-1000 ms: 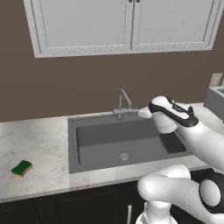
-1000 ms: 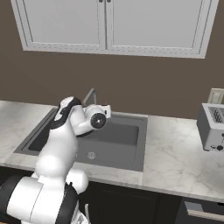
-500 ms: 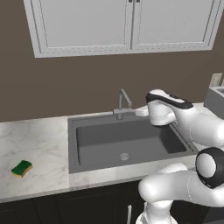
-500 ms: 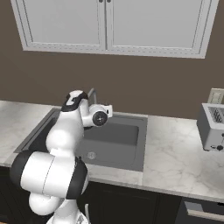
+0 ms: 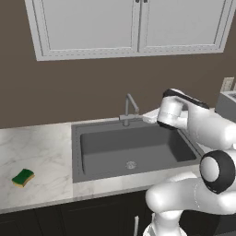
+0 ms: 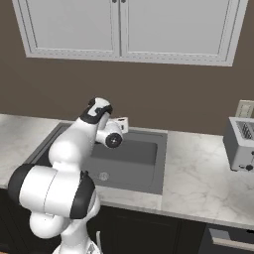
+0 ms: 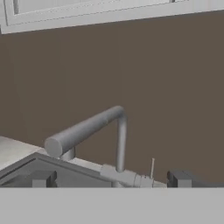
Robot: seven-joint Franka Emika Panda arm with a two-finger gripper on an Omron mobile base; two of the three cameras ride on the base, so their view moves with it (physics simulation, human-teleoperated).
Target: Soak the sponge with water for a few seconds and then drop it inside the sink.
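Sponge [image 5: 23, 177] lies flat on the marble counter [image 5: 41, 152], green side up, well left of the sink [image 5: 133, 150] and near the counter's front edge. Nothing touches it.

Sink basin is dark grey and recessed, with a round drain [image 5: 131, 164] on its floor. Faucet [image 5: 130, 109] stands at the far rim, its angled spout reaching out over the basin. A thin lever [image 7: 152, 168] rises from the faucet base, to the right of the spout in the hand view.

Gripper [image 7: 111, 179] sits at the far right of the sink, level with the faucet and pointed at it. In the hand view the 2 fingertips [image 7: 43, 178] stand wide apart, one at each side of the faucet base, with nothing between them. Whether they touch the faucet is hard to judge; they appear short of it.

Toaster [image 6: 241, 144] stands on the counter, well right of the sink. 2 white cabinet doors [image 5: 133, 25] hang on the brown wall above.
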